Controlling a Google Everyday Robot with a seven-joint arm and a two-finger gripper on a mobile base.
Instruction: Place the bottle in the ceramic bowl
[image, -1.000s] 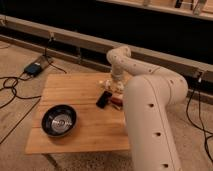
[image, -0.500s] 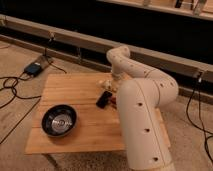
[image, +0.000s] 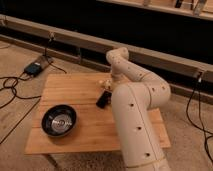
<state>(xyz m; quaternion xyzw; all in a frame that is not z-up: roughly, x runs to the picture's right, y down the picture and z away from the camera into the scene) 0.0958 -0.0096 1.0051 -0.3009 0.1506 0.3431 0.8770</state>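
Camera view, single frame.

Gripper (image: 112, 85): low over the far half of the light bamboo slatted table (image: 75, 135), close to the table's centre line. Mostly masked by the wrist above it. State of the gripper: cannot tell, open or clamped not resolvable.

Small pale whitish bottle (image: 103, 83): on or just over the table top, just beside the gripper at its 9 o'clock. Contact between the two cannot be confirmed. Upright or lying: cannot tell.

Round shallow black ceramic bowl with shiny silvery centre (image: 59, 120): on the near-left part of the table, at roughly 7 o'clock from the gripper, well apart from it. Nothing seen inside it.

Flat black rectangular object (image: 102, 99): lies on the table at 6 o'clock of the bottle, near it, partly behind the arm.

White jointed arm (image: 135, 120): thick lower link rises from the bottom edge at the near-right of the table, elbow at 3 o'clock of the gripper, upper link runs back towards 11 o'clock, then the wrist turns straight down onto the table.

Floor, 10 o'clock of the table: small dark box with blue top (image: 34, 67), black cables (image: 10, 85) trailing from it.
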